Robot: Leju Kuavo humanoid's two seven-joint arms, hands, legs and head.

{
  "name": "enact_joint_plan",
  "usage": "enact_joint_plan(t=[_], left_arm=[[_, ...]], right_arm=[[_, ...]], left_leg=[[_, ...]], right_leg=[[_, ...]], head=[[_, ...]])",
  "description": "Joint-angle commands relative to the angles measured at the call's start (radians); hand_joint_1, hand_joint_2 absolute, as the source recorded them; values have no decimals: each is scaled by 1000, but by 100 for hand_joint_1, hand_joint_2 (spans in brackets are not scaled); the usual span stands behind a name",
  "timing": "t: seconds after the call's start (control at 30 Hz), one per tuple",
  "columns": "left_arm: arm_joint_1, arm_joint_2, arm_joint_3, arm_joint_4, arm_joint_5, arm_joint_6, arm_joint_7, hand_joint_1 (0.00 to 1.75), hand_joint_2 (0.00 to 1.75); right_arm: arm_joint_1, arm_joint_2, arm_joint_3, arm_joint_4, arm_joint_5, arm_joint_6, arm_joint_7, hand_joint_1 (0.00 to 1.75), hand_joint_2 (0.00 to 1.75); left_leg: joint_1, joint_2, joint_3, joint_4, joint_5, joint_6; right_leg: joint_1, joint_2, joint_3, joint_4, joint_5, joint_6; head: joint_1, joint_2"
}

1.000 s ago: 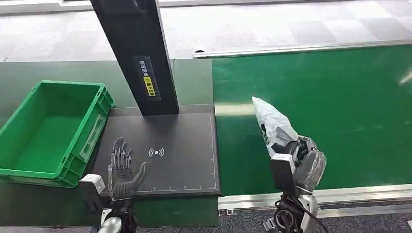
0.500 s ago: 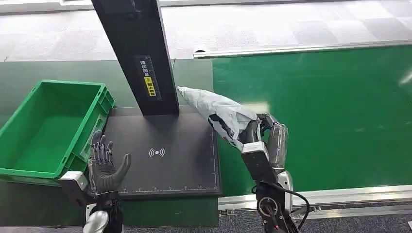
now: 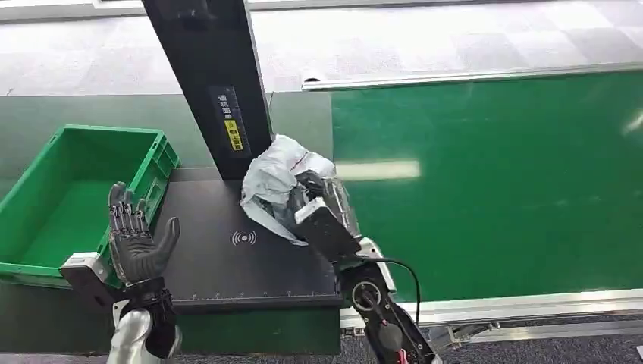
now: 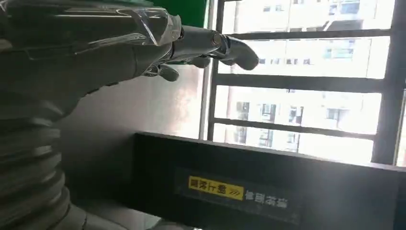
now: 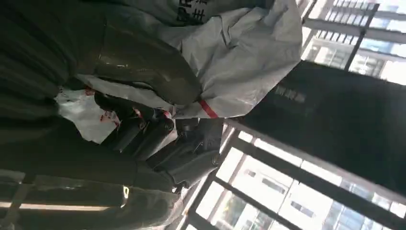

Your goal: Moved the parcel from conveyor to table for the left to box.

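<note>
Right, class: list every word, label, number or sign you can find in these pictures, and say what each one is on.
Black pillar: yellow label with an arrow mark and pale characters above it, too small to read.
Black scan pad: white wireless-wave symbol, no words; ruler marks along its edges, no readable numbers.
Grey parcel, held by the right hand: dark printed characters, cut off and unreadable.

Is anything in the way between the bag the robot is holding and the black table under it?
Nothing visible is. The right hand holds the white parcel over the black table, whose top is bare below it. The tall black post stands just behind the parcel, not under it. The left hand waits open by the green box.
</note>
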Motion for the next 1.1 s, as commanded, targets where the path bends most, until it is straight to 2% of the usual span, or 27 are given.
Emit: enact_joint_plan(t=[0.03,0.13,0.2,0.23,0.27,0.43,0.57,0.6,0.63,0.73,0.87,0.93,1.1], left_arm=[[-33,8,43,13,-3,1,9,0,175],[-33,8,43,13,-3,1,9,0,175],[-47,9,50,19,-7,5,12,0,175],[-49,10,51,19,-10,5,16,0,175],[-50,11,49,21,-13,2,21,0,175],[-47,-3,41,16,-20,-5,28,0,175],[-53,-16,33,16,-37,-28,41,0,175],[-73,-7,-6,36,-76,-53,46,0,175],[-87,-8,-24,48,-100,-48,46,0,175],[-110,-4,-76,58,-157,-29,49,0,175],[-115,7,-127,35,-178,-49,52,0,175],[-112,38,-221,16,-334,-40,54,0,175],[-132,42,-421,55,-481,-102,120,0,175]], right_arm=[[-95,24,82,183,-17,7,4,175,175],[-95,24,82,183,-17,7,4,175,175],[-120,46,119,222,-36,67,33,175,175],[-122,64,117,236,-58,88,36,33,175],[-127,73,122,250,-65,94,38,0,175],[-144,67,113,299,-109,103,34,0,175],[-150,56,86,328,-169,128,-9,0,175],[-136,51,45,306,-252,180,-65,0,175],[-129,44,33,289,-280,192,-75,0,175],[-118,22,12,252,-317,189,-74,0,175],[-96,-1,-26,235,-359,190,-82,0,175],[-71,-20,-58,205,-397,193,-101,0,175],[23,-65,-147,89,-459,147,-123,0,175]], left_leg=[[1,2,1,-1,0,1],[0,1,0,0,0,0],[0,1,-1,0,0,0],[0,1,-1,0,0,0],[0,2,-1,0,0,0],[0,0,0,-1,1,0],[0,0,0,0,0,1],[1,0,0,0,0,1],[1,-1,0,-1,1,1],[1,-7,-2,0,2,1],[0,-4,-1,0,1,1],[0,-4,-1,0,1,0],[0,-7,-1,0,1,1]], right_leg=[[1,0,1,-2,1,-2],[0,0,0,-1,1,-1],[0,-1,0,-1,1,-1],[0,0,-1,-1,1,-1],[1,0,-1,-1,1,-2],[1,-2,0,-2,1,-2],[1,-2,0,-2,1,-1],[1,-1,1,-2,1,-1],[1,-4,1,-3,1,-1],[1,-9,1,-2,0,-2],[0,-5,1,-2,1,-1],[0,-6,0,-2,0,-1],[0,-9,2,-3,0,-1]], head=[[-1,0],[0,0],[0,0],[0,0],[0,0],[0,0],[0,0],[0,0],[0,0],[0,0],[0,0],[0,0],[0,0]])
